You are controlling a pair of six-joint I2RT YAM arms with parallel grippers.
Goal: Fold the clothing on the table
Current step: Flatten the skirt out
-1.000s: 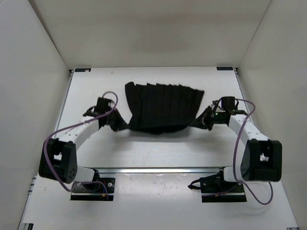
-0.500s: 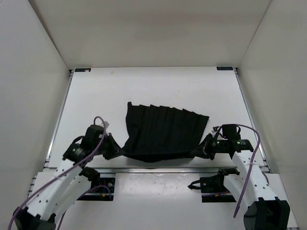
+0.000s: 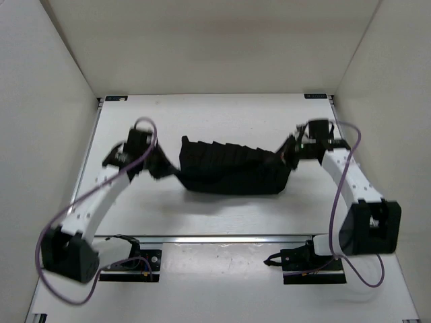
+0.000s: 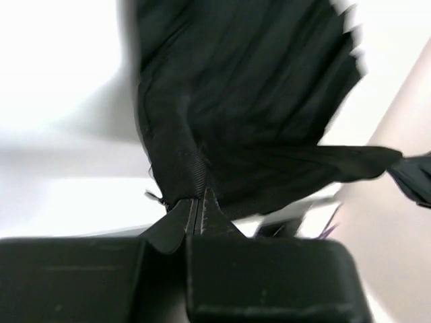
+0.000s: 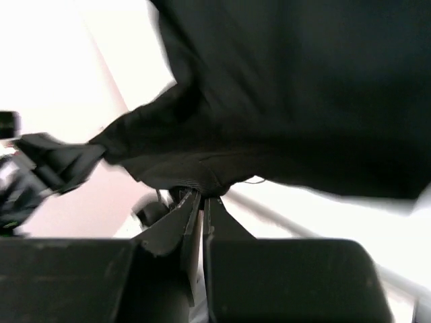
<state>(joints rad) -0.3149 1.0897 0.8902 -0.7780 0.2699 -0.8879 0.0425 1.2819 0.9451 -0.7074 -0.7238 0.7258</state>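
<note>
The black clothing (image 3: 232,168) hangs stretched over the middle of the worktop (image 3: 202,118), sagging at its centre. It seems lifted clear, though blur makes that uncertain. The left jaws are clamped tight on its left edge and the right jaws on its right edge, likely to lay one half over the other.

Clothing (image 3: 232,171) between left hand (image 3: 163,169) and right hand (image 3: 287,156)
</note>
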